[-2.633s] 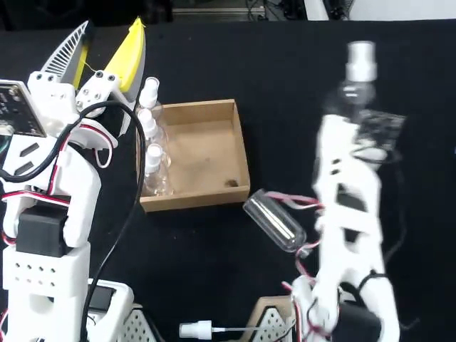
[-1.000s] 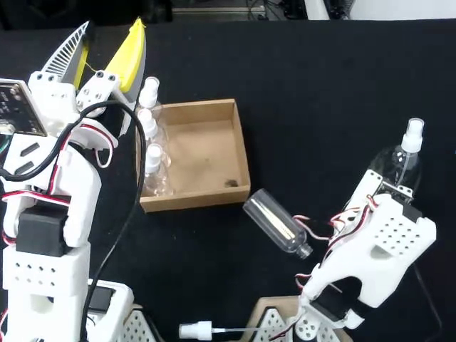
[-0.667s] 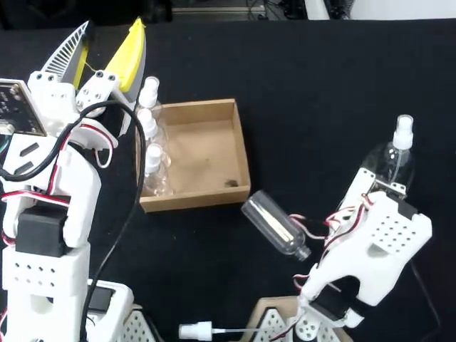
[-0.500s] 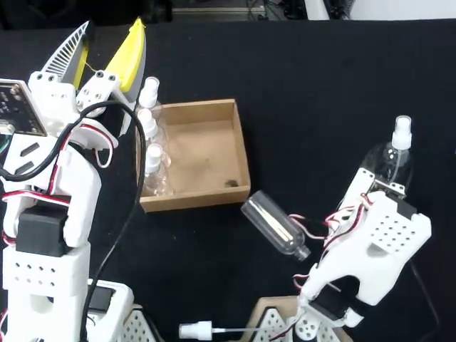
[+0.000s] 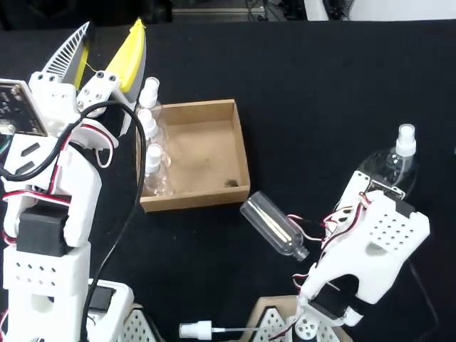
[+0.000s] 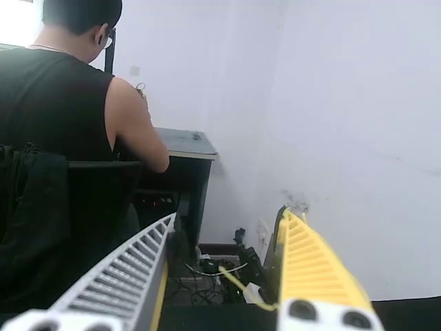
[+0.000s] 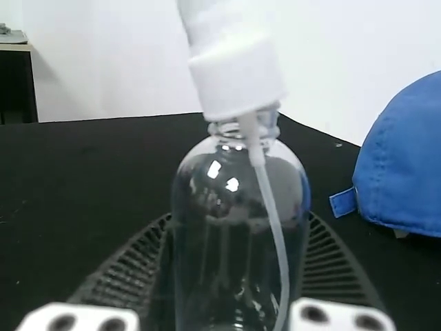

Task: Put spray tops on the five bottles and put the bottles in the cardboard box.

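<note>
1. The right jaws are opening around the bottle (image 7: 234, 234), which stands roughly upright at the right side of the surface (image 5: 320, 85), well apart from the cardboard box (image 5: 241, 142).
2. Its spray top (image 7: 231, 62) sits on the neck, looking slightly crooked. I cannot tell whether it is fully seated.
3. The left jaws are apart and hold nothing, raised near the box's far left corner.
4. Done so far: three capped bottles (image 5: 155, 167) line the box's left wall.
5. Left, by my reading: box the upright bottle, then deal with the bare bottle (image 5: 274, 226) lying on its side just off the box's near right corner. It needs the loose spray top (image 5: 196, 330) lying at the near edge, between the arm bases.
</note>
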`<state>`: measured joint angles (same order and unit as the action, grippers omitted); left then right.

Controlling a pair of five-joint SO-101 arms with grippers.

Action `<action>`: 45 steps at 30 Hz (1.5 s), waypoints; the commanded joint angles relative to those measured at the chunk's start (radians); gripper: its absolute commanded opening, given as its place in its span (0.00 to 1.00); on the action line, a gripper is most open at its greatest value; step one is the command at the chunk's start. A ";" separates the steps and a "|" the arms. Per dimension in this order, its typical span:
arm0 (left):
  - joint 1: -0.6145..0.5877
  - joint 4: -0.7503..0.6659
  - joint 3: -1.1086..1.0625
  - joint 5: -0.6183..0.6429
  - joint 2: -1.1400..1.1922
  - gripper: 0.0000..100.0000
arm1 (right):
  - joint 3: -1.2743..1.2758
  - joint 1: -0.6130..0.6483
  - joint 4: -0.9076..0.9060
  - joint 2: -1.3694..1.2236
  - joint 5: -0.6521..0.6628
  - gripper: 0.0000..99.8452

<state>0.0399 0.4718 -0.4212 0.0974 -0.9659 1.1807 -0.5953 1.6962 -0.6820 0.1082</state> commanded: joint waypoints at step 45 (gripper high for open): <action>-0.005 -0.021 0.007 0.009 -0.014 0.22 | 0.414 0.012 0.011 0.567 0.009 0.34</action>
<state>0.0399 0.4718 -0.4212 0.0974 -0.9659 1.5321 -0.5953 1.6962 -0.2125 0.1097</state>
